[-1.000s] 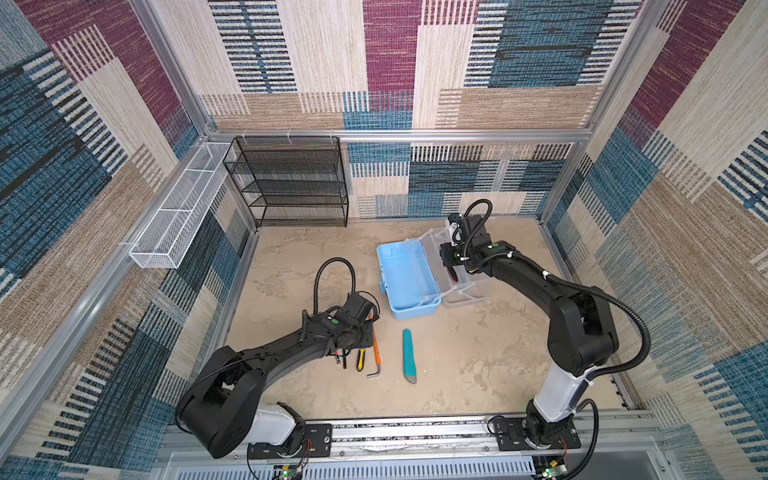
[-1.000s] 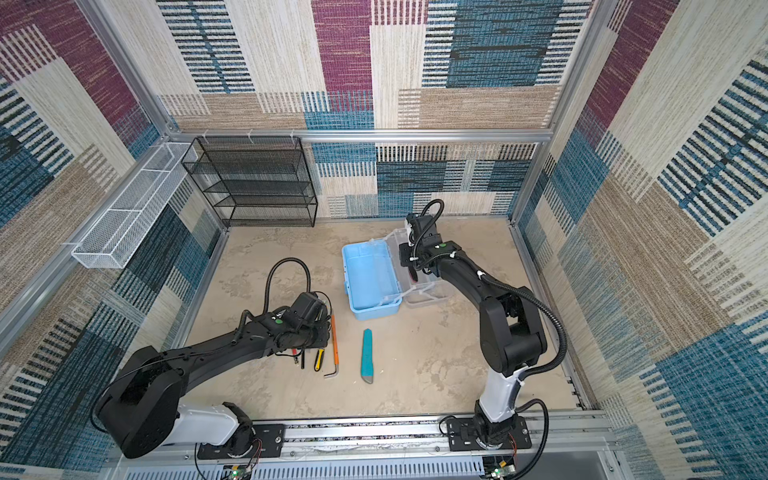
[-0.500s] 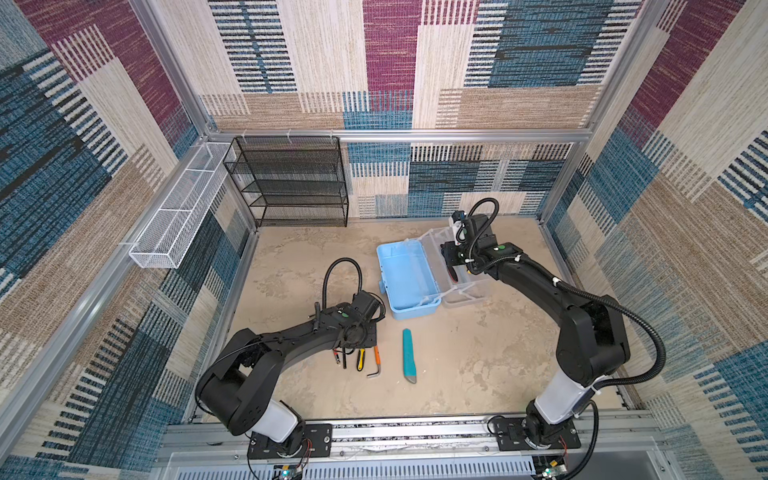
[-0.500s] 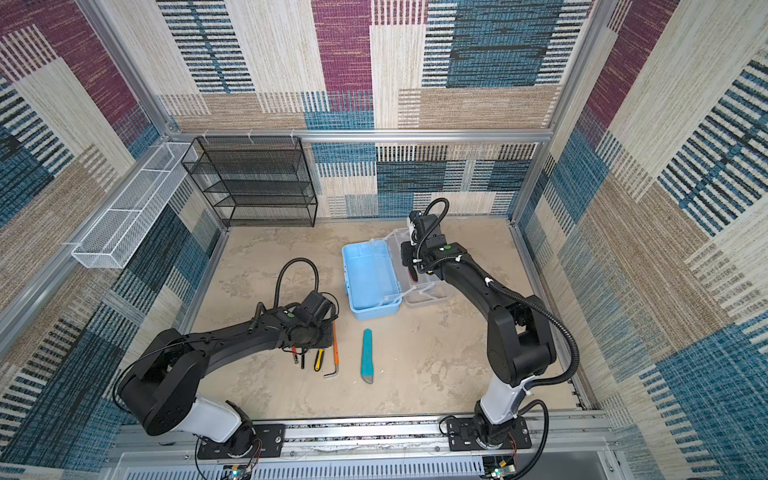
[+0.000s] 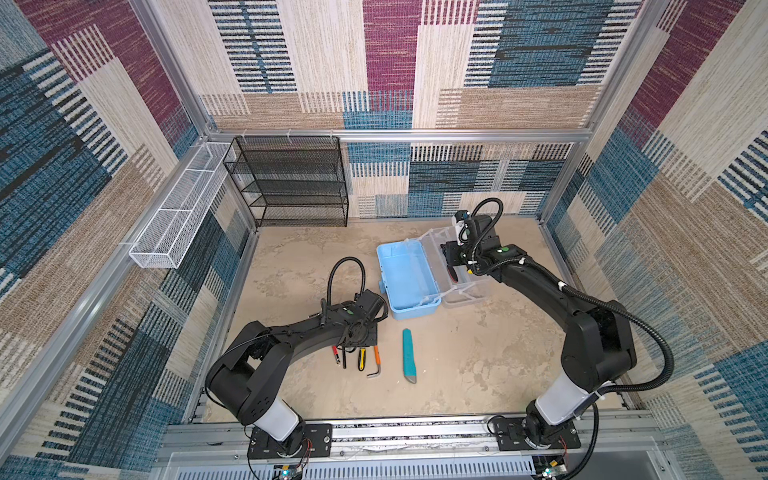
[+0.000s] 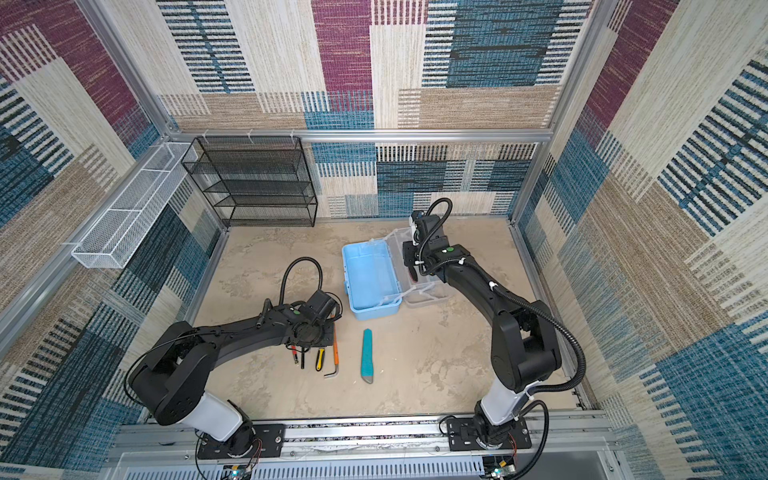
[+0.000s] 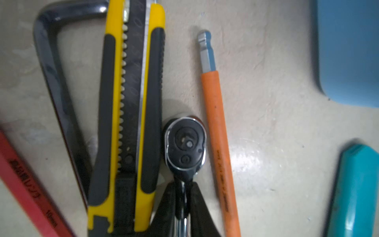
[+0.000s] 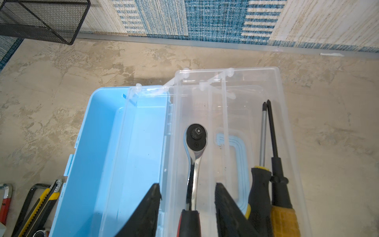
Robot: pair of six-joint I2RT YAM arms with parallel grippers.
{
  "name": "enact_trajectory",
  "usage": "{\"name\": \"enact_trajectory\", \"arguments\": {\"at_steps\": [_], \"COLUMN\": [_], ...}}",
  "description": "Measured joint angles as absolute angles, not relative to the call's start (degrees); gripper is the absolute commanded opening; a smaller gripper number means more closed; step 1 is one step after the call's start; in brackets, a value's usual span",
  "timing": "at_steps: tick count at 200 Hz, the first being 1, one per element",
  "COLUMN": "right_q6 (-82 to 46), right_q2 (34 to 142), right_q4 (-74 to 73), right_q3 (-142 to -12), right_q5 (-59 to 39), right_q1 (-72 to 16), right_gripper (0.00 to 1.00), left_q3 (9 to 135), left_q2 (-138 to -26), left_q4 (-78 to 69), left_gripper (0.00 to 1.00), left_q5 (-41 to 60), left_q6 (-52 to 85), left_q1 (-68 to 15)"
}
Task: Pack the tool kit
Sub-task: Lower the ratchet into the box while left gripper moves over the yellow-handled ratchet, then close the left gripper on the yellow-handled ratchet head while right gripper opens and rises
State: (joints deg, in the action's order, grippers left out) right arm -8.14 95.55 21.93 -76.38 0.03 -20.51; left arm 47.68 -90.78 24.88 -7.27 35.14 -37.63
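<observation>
The light-blue toolbox (image 5: 407,278) (image 6: 370,278) stands open on the floor, its clear lid and tray (image 5: 465,286) folded out to its right. My right gripper (image 8: 187,185) hangs open over the tray. A red-handled ratchet (image 8: 194,143) lies between its fingers, touching neither. Two screwdrivers (image 8: 264,143) lie beside it. My left gripper (image 7: 183,184) is low over the loose tools, shut on the shaft of a small ratchet (image 7: 185,143). That ratchet lies between a yellow utility knife (image 7: 131,102) and an orange hex key (image 7: 217,133).
A black hex key (image 7: 53,71), a red tool (image 7: 24,184) and a teal utility knife (image 5: 409,355) also lie on the floor near the toolbox. A black mesh rack (image 5: 291,183) stands at the back wall. A white mesh basket (image 5: 178,216) hangs on the left wall.
My left gripper has come down onto the row of tools and closed on the small ratchet. The right gripper's jaws have spread wider over the tray.
</observation>
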Motion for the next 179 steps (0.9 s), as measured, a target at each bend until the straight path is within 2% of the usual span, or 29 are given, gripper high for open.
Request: {"name": "enact_trajectory", "arguments": {"at_steps": [21, 128, 179], "right_q6": [-8.36, -10.28, -10.79], "right_q2": [94.63, 84.64, 79.18], "right_q4": [21.61, 11.86, 6.09], "right_q3": [-75.35, -64.45, -56.64], "right_q5": [0.01, 1.32, 3.16], "right_q1": [-20.49, -18.68, -15.97], "right_gripper": [0.60, 0.86, 0.90], "left_q3": [47.83, 46.26, 47.55], "left_q2": [-90.85, -84.07, -76.31], "left_q4": [24.97, 26.57, 27.75], "left_gripper": [0.00, 0.00, 0.00], "left_q5": [-7.18, -5.78, -6.13], "left_q6": [35.14, 37.41, 40.45], "left_q1": [-37.67, -38.00, -38.00]}}
